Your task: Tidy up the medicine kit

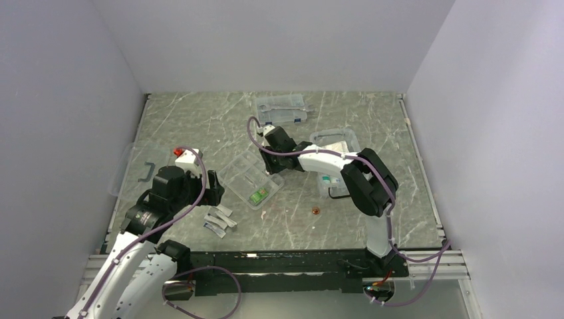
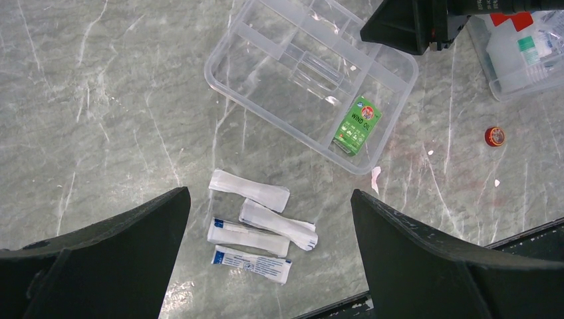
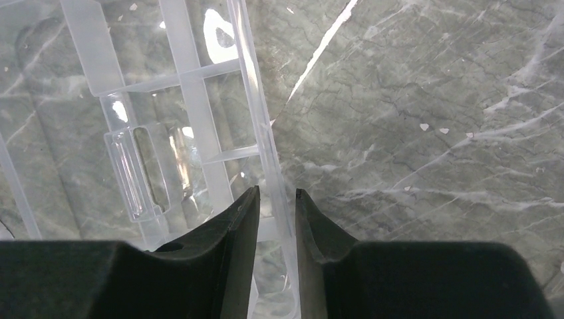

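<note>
The divided tray (image 1: 241, 174) lies slantwise in the middle of the surface (image 1: 199, 126), and everything else is placed from it. The right claw (image 3: 276, 194) is at the tray's far end. Its fingers (image 3: 233, 232) are drawn narrow, one inside the tray and one outside. The clear side wall fills the gap between them, and the claw is closing on that wall. A green carton (image 2: 357, 125) marked WIND OIL lies flat in the tray's corner compartment, at the end nearest the arms' bases.

Four packets (image 2: 256, 229) lie side by side just off the tray's near left side, not touching it (the one farthest from the tray carries blue print). The left claw (image 2: 269, 195) hangs over them, spread wide and holding nothing, with a finger on either side of the group in the wrist view.

Close to the right of the tray stands the clear box (image 2: 512, 73), partly hidden by the right arm (image 1: 362, 179). There is a white bottle (image 2: 509, 46) in it. A small red round thing (image 2: 494, 136) lies on the bare surface to the tray's near right, apart from it. Well to the left of the tray, at the surface's edge, lies the clear lid (image 1: 133, 166) with its black handle (image 1: 145, 171). Beyond the tray, toward the back wall, is a flatter clear case (image 1: 282, 109).
</note>
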`<state>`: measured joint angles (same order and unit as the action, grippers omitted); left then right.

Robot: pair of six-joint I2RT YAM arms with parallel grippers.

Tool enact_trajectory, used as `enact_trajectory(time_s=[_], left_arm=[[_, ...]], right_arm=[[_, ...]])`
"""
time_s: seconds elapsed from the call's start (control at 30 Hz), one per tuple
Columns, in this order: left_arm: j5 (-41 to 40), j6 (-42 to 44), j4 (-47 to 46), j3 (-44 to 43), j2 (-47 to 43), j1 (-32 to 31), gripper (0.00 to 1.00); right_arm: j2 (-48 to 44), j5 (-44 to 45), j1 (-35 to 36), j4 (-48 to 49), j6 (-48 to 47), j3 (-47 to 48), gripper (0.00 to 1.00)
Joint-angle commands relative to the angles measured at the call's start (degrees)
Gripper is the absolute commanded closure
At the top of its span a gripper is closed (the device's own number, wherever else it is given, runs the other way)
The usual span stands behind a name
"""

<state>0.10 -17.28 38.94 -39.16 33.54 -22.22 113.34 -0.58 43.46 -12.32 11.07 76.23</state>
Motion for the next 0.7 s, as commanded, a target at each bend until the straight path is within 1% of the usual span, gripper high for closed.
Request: enact_trajectory(time_s=[0.0,0.13,0.2,0.3,0.4,0.53,0.67], left_arm=[[0.06,-0.12,-0.53,-1.89,0.27,-0.19,0.01],[0.08,-0.15,-0.57,-1.89,0.26,-0.17,0.01],[0.08,-0.14,-0.51,-1.89,0.26,-0.2,0.01],[0.08,-0.13,-0.62,-1.89,0.17,-0.19,0.01],[0.08,-0.13,-0.62,-1.89,0.34,-0.17,0.01],[0.03,-0.17,-0.53,-1.98,0.46,-0.2,0.01],[0.08,-0.24,-0.53,-1.95,0.35,-0.2,0.01]], right_arm=[[0.65,-0.62,-0.23,0.3,-0.59,2.57,0.72],[1.07,-0.37,-0.2,0.03,-0.12,2.53,0.75],[1.08,-0.64,-0.23,-0.15,0.1,2.38,0.79],[0.43,-0.1,-0.27,-0.16,0.94,1.65,0.88],[-0.31,2.41,-0.25,-0.49,3.22,0.26,1.0],[-2.14,6.4,-0.01,-1.89,8.18,-2.33,1.0],[-6.88,10.82,1.26,-1.14,10.92,-7.6,1.0]])
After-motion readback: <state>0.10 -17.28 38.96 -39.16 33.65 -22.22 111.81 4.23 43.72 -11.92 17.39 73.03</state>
